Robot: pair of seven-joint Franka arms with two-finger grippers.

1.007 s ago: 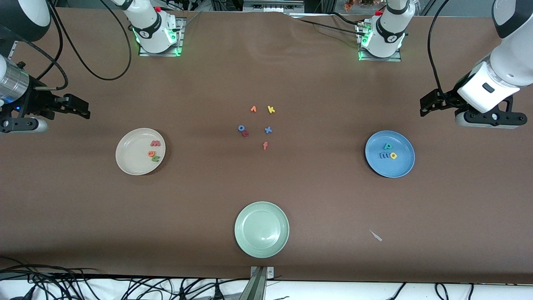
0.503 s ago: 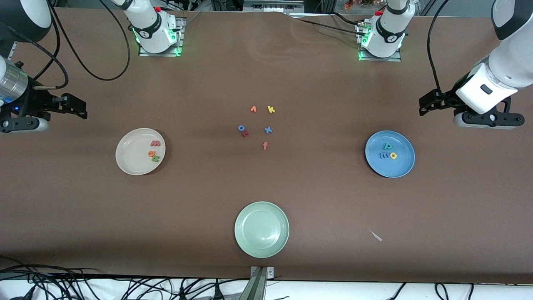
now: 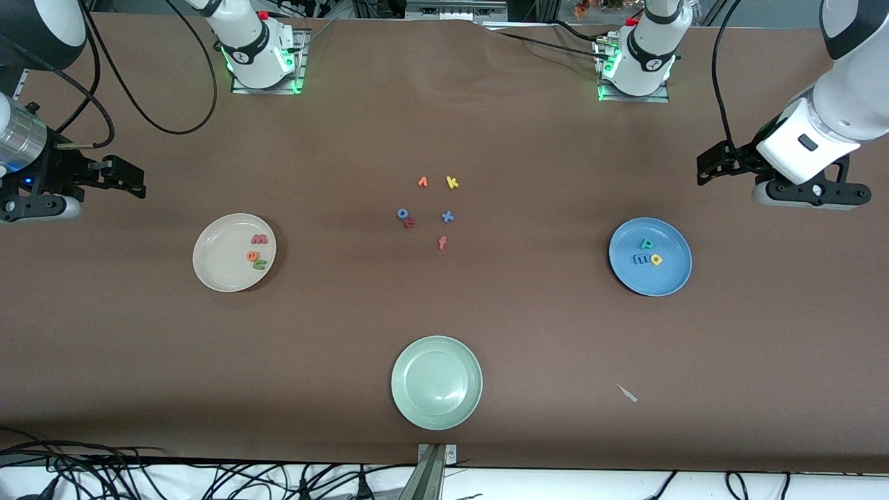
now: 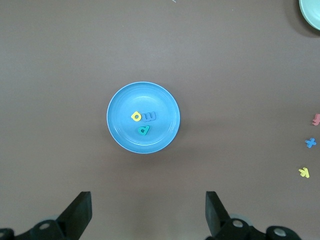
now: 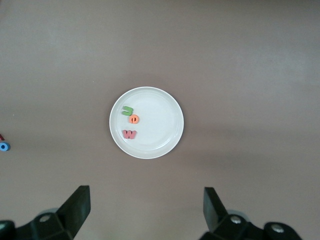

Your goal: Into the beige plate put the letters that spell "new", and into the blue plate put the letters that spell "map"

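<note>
Inside round glossy beige plate [image 3: 222, 260], three foam letters [image 3: 257, 251].

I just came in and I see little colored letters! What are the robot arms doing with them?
They were sorting letters into plates, and it looks finished. The beige plate holds the letters that spell "new", and the blue plate holds the letters that spell "map". Leftover letters lie mid-table, and the pale green plate holds nothing. The right gripper hangs open above the beige plate, the left gripper open above the blue one, neither holding anything.
</note>
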